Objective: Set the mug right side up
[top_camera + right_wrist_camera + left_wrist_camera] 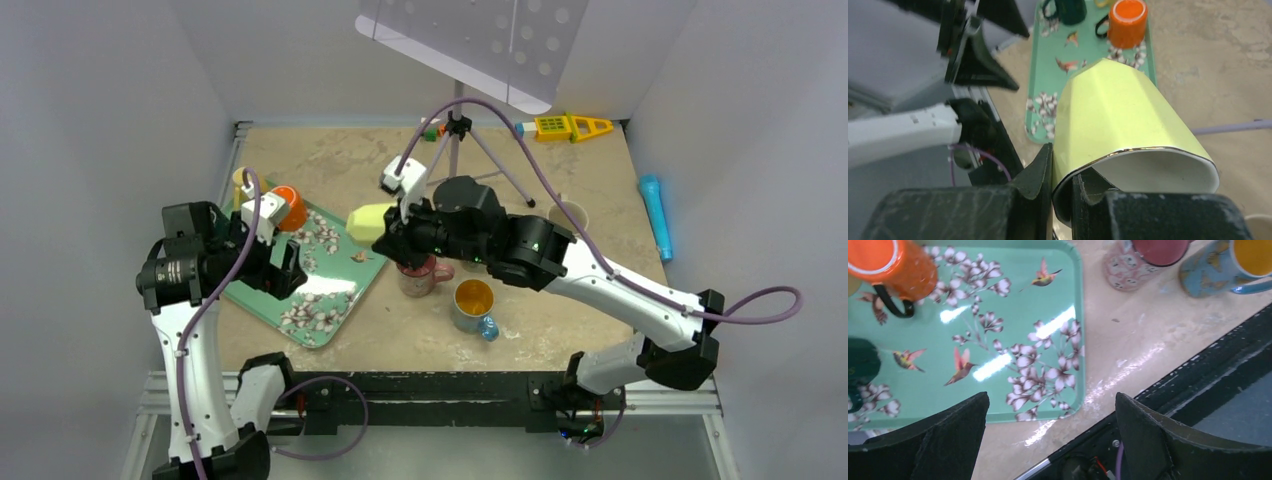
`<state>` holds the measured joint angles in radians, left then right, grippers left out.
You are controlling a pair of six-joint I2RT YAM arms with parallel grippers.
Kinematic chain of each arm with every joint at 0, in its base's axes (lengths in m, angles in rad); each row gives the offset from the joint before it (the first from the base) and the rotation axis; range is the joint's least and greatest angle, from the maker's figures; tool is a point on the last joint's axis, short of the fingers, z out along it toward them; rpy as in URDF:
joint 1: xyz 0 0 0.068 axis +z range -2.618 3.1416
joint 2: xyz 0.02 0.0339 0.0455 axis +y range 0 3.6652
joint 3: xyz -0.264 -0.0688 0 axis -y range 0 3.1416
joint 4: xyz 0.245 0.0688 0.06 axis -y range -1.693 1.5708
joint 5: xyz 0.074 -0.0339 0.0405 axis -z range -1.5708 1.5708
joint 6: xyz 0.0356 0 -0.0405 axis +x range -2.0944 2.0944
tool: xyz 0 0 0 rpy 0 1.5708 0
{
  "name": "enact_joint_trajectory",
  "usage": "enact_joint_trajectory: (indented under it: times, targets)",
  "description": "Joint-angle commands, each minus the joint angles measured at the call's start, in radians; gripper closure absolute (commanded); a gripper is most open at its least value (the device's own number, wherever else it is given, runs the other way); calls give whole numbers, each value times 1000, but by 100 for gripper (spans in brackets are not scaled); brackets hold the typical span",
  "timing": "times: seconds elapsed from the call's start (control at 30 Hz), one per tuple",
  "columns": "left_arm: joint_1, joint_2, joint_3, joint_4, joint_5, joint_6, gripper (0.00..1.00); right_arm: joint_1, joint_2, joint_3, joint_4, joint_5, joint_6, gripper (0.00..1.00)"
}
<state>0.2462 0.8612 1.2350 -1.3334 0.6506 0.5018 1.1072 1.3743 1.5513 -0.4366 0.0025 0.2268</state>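
**Camera layout.** Top external: fixed high at the near side, looking down on the whole table [420, 340], green tray [345, 282] left of centre. Left wrist: close above the tray's near edge, facing down. Right wrist: at the tray's right edge, looking across it past the yellow mug [1118, 115]. All three views share the tray.

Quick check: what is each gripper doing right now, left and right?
Left gripper: open, holding nothing.
Right gripper: closed on the rim of the pale yellow faceted ceramic mug.
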Motion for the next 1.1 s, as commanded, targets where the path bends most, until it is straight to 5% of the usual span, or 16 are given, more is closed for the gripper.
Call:
enact_joint_trajectory:
  times: [0.0,0.3,0.83,1.07]
  targets:
    - [2,44,-21,121,-167,1,0,103,52,139,-402,97,-139,100]
    - [2,97,-57,176,-224,-23,0,194,248,129,-658,83,-170,100]
    - [6,134,-132,281,-390,23,0,194,507,57,-594,74,-217,100]
    - [42,245,-140,408,-430,51,0,194,514,62,-568,78,-221,80]
